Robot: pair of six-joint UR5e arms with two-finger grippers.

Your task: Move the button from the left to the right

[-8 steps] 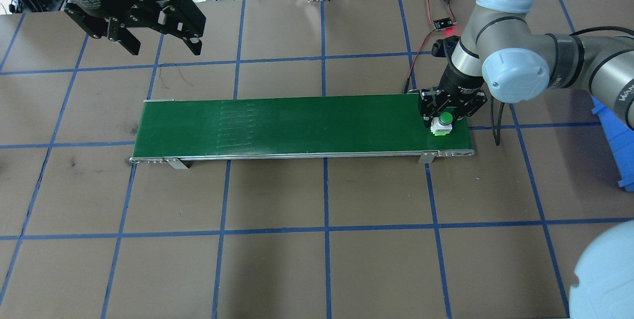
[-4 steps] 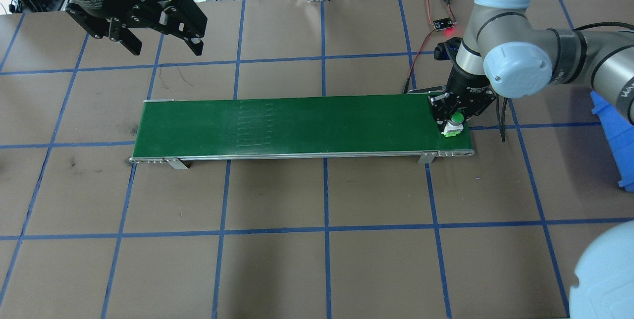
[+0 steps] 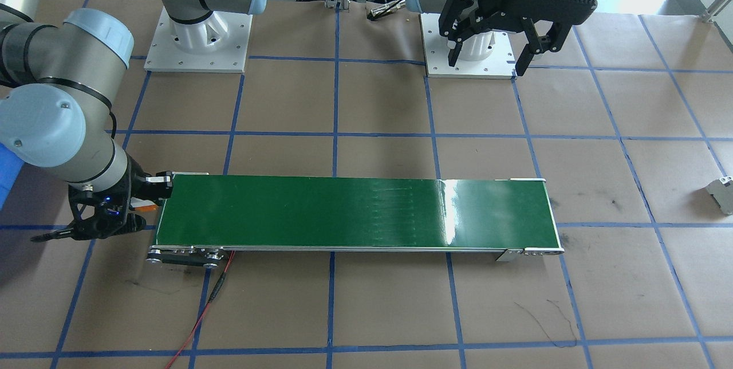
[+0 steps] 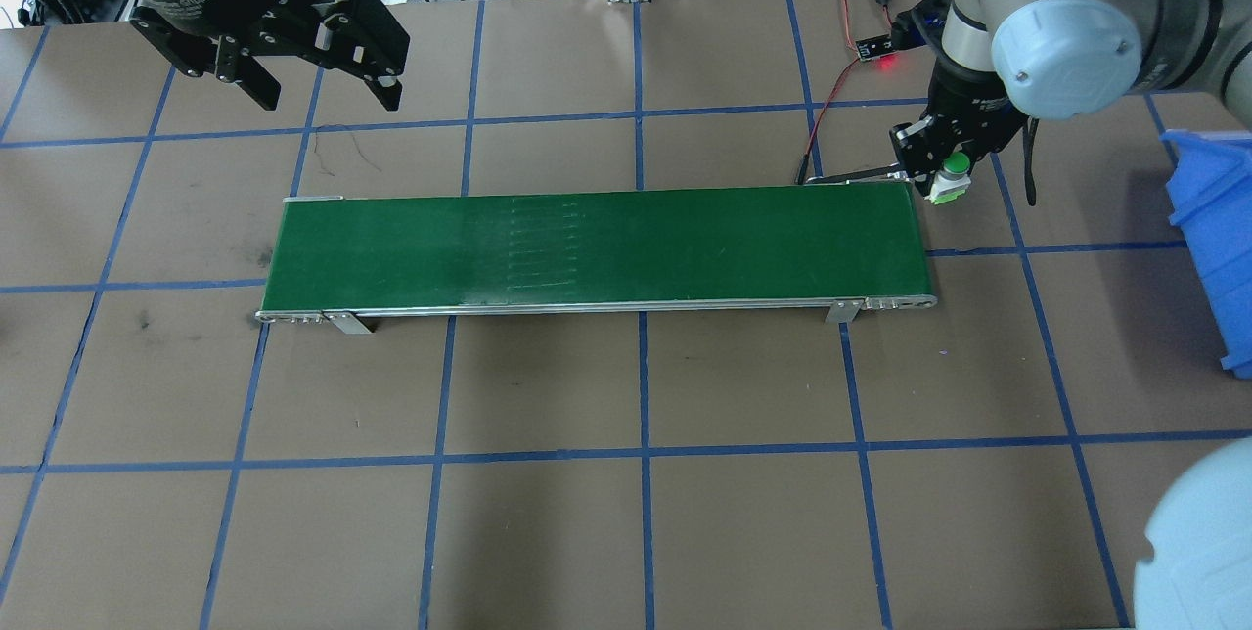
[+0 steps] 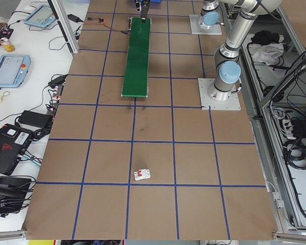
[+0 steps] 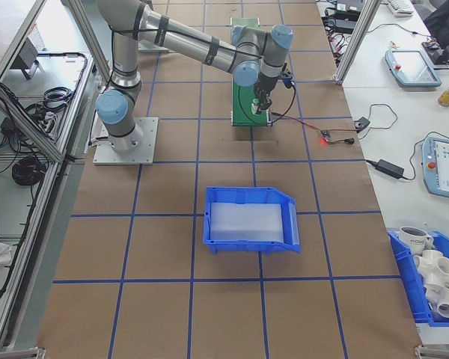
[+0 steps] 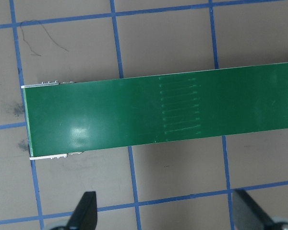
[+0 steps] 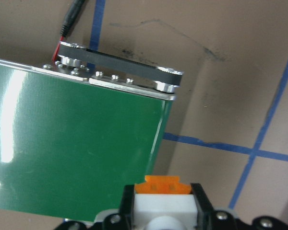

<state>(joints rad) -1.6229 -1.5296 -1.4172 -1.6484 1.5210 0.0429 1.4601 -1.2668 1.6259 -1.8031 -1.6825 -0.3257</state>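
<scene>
Both pincers: right pincer clamped on button, just past belt end; left pincer wide, far off.

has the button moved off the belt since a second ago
Yes. The button, shut in the right gripper, went from the green conveyor belt to just past its far right corner.

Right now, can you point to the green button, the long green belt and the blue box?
button (image 4: 956,165), overhead exterior view, on its round green cap.
green belt (image 4: 597,244), overhead exterior view, on the bare middle of its surface.
blue box (image 6: 211,197), exterior right view, on its far rim.
</scene>
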